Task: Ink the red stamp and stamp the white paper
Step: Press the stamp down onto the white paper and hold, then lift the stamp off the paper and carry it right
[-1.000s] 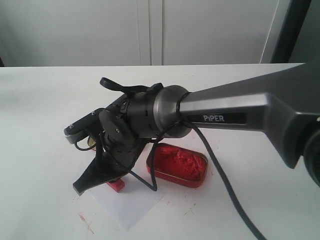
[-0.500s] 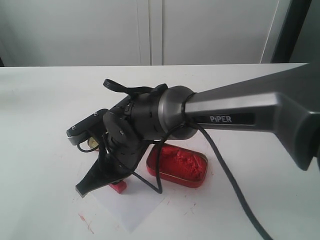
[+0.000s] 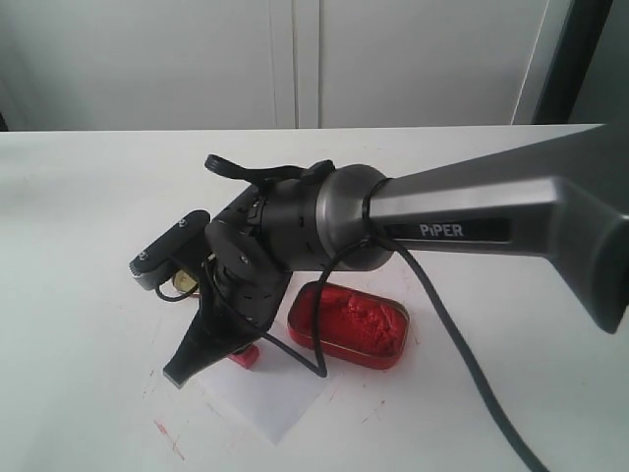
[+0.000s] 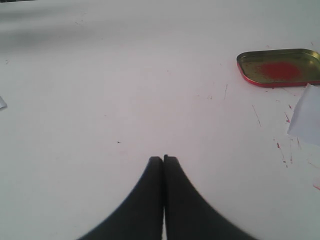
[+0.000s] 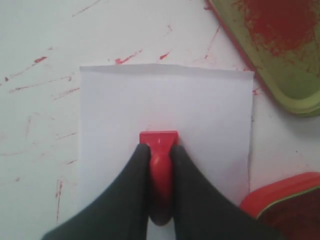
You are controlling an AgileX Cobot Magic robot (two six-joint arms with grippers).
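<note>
Right hand [image 5: 160,150] pinched the red stamp [image 5: 158,137] by its handle, base seemingly touching the white paper [image 5: 200,110]. In the exterior view, the red ink tin [image 3: 349,324] lay at the stamp's three o'clock. Left hand [image 4: 163,160] was closed, empty, over the worktop [image 4: 125,75].

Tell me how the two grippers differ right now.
The right gripper clamps the red stamp; the left gripper holds nothing. The right's jaws stand apart around its handle; the left's meet. The right hangs over the white paper, the left over the table. Both are black.
</note>
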